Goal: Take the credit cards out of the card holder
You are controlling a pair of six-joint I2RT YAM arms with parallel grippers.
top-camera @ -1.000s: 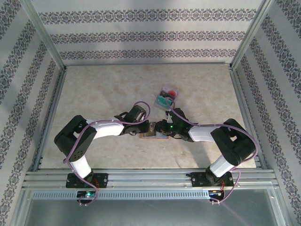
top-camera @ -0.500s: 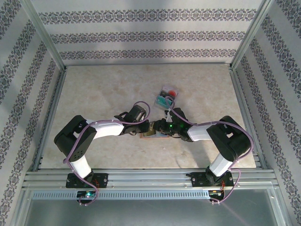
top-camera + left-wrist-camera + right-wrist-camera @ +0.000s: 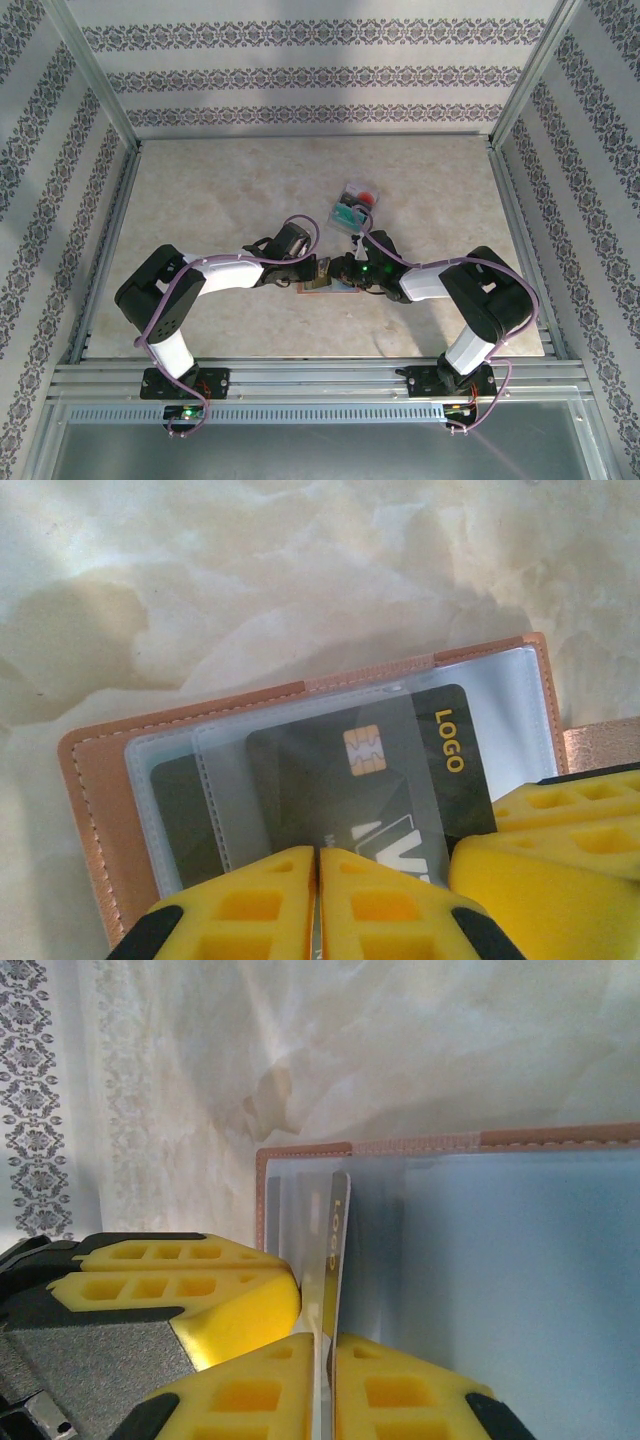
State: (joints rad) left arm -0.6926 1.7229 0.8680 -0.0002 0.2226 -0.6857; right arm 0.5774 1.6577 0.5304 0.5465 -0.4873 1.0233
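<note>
Arms bent inward, wrists meeting at centre — L gripper (image 3: 318, 858) pinched tight on card holder (image 3: 85, 780) sleeve, R gripper (image 3: 328, 1345) clamped on dark card (image 3: 455, 790).

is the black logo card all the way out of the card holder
No, part of the black card lies under a clear sleeve of the open card holder.
</note>
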